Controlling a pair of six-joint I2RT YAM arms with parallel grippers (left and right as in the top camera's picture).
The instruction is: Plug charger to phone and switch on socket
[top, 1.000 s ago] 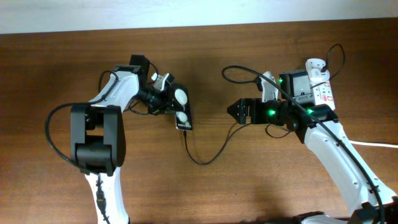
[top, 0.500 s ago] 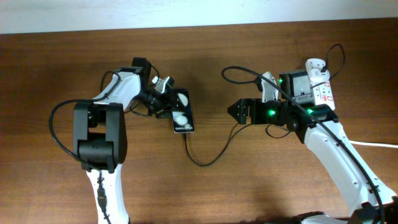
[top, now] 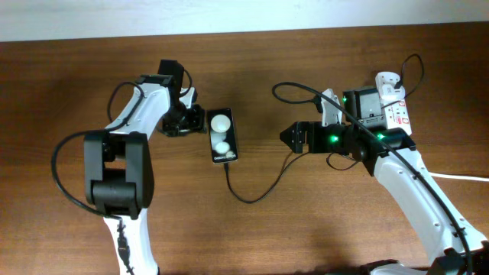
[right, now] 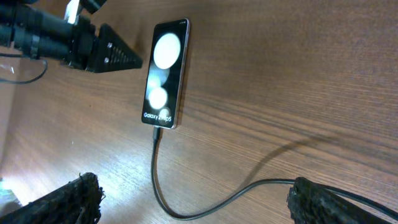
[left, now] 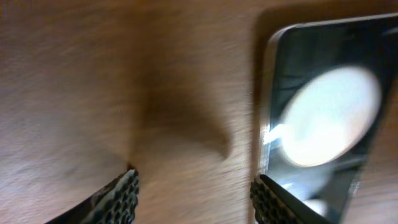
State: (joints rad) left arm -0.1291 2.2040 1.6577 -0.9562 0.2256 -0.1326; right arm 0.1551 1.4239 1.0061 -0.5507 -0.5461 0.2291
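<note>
The black phone [top: 222, 136] lies flat on the wooden table, its two white round patches facing up. The charger [top: 260, 191], a thin black cable, meets the phone's near end and loops right under my right arm toward the socket [top: 397, 114]. My left gripper [top: 196, 122] stands open just left of the phone, with only bare wood between its fingers [left: 118, 198]; the phone [left: 329, 112] lies just outside the right one. My right gripper [top: 293, 137] hangs open above the cable [right: 158, 180], holding nothing. The right wrist view also shows the phone [right: 165, 74].
The white power strip sits at the far right, partly covered by my right arm [top: 405, 176], with a white adapter [top: 386, 80] at its far end. A thick white cord [top: 462, 177] runs off the right edge. My right arm's own cable makes a raised loop [top: 283, 88] behind my right gripper.
My left gripper has opened, let go of the phone and drawn back to the left. The phone has settled flat and straighter on the table. The right arm has not moved.
</note>
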